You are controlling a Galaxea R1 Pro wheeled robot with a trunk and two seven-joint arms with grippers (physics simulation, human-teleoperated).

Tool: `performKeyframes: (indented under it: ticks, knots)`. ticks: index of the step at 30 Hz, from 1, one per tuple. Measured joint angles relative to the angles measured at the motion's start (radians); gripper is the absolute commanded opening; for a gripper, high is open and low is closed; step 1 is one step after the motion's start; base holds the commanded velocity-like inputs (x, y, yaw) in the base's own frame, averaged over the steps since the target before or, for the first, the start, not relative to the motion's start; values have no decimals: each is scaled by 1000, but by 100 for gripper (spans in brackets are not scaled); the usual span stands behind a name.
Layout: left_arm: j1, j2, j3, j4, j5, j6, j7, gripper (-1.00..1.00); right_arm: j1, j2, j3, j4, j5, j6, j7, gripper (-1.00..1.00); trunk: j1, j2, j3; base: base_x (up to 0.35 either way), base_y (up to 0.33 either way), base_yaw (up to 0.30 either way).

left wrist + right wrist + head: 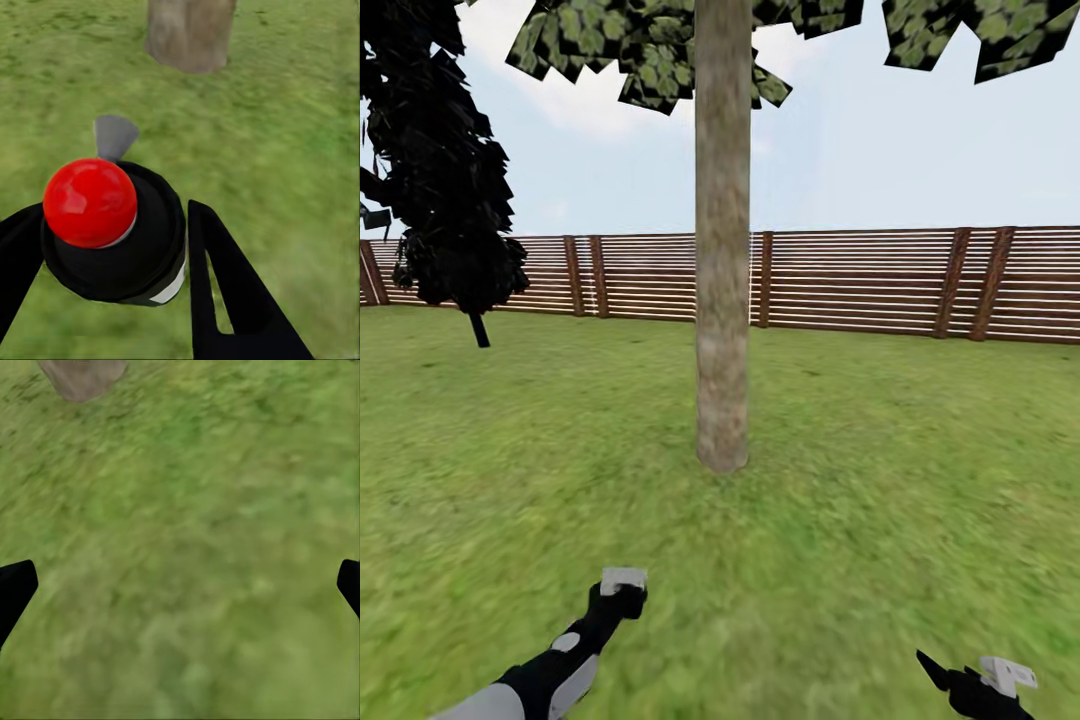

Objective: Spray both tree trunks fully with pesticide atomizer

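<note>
Trunk of one tall tree stands straight ahead of the robot, mottled grey-brown, bare up to a crown of blocky green leaves at the head view's upper edge. Its base meets the lawn w/ nothing else near it. Beyond the trunk runs a brown slat fence across the whole width; a dark narrow tree stands left of the trunk, nearer the fence.

Left gripper sits on the robot's side of the trunk, a bit left of it, well apart from the bark. It's clamped on the pesticide atomizer: black round body w/ a red dome cap facing the wrist cam and a small grey nozzle tab sticking out toward the trunk. One black finger lies along the body's side, touching it by the white label strip; the other finger shows at the opposite side, also against the body. So the atomizer is between the fingers, held off the grass, trunk base visible past it in the left wrist view. In the head view the left arm reaches fwd w/ a pale block at its end; the atomizer itself is hidden there.

Right gripper hangs low, right of the trunk and well apart from it. Fingers spread wide, only dark tips at either edge of the right wrist view, nothing between them but grass. Trunk base shows far off.
</note>
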Motion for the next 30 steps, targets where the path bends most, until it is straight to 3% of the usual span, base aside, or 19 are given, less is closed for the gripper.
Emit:
performKeyframes:
  ticks: [6, 16, 22, 26, 28, 29, 30]
  knots:
    - [-133, 17, 2, -271, -13, 194, 0, -100, 0, -1, 2, -1, 4, 39, 1, 100, 0, 0, 0, 338, 0, 0]
    - [-140, 29, 2, -298, -11, 290, 2, -100, 0, -6, 2, -3, 4, 41, 9, 100, 0, 0, 0, 330, 0, 0]
    - [-140, 57, 1, -298, -11, 300, 2, -100, 0, -8, 2, -3, 1, 41, 9, 100, 0, 0, 0, 23, 0, 0]
    - [-141, 77, 2, -298, -12, 300, 0, -100, 0, -3, 2, -120, 2, 34, 7, 100, 0, 0, 0, 0, 0, 0]
    - [-156, 79, 2, -299, -44, 316, -12, -100, 0, -2, 26, -153, 4, 40, 9, 100, 0, 0, 0, 0, 0, 0]
    - [-176, 82, 2, -299, -98, 348, -32, -100, -3, -1, 80, -162, 5, 53, 9, 100, 0, 0, 0, 0, 0, 0]
    - [-193, 83, 2, -299, -175, 386, -66, -100, -8, -2, 167, -168, 5, 85, 9, 100, 0, 0, 0, 0, 0, 0]
